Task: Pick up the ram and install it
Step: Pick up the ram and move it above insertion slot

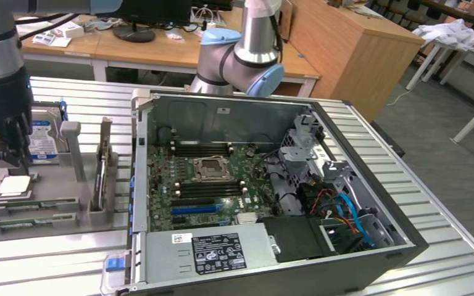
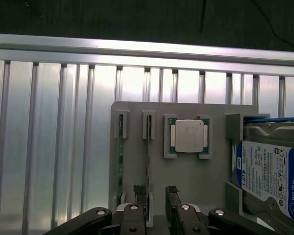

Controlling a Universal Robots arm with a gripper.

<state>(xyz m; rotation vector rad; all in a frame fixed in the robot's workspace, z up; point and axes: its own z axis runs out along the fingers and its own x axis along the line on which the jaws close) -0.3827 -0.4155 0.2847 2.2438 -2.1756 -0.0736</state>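
Two ram sticks stand on edge in slots of a grey holder plate [image 2: 186,181]: one ram [image 2: 148,156] nearer the processor, the other ram [image 2: 120,161] beside it. In the exterior view these green sticks [image 1: 29,203] [image 1: 23,223] lie at the left front of the holder [image 1: 56,185]. My gripper [image 2: 155,195] hovers above the plate, open, with nothing between its black fingers [image 2: 172,193]. The nearer ram ends close to one fingertip. In the exterior view the gripper [image 1: 5,160] hangs over the holder's far left side.
A square silver processor [image 2: 187,136] and a hard drive with a blue label [image 2: 269,171] sit on the same holder. A thin board [image 1: 101,176] stands on edge next to the open computer case [image 1: 402,240], whose motherboard [image 1: 208,179] has dark memory slots [image 1: 200,148]. The table is ribbed metal [image 2: 54,147].
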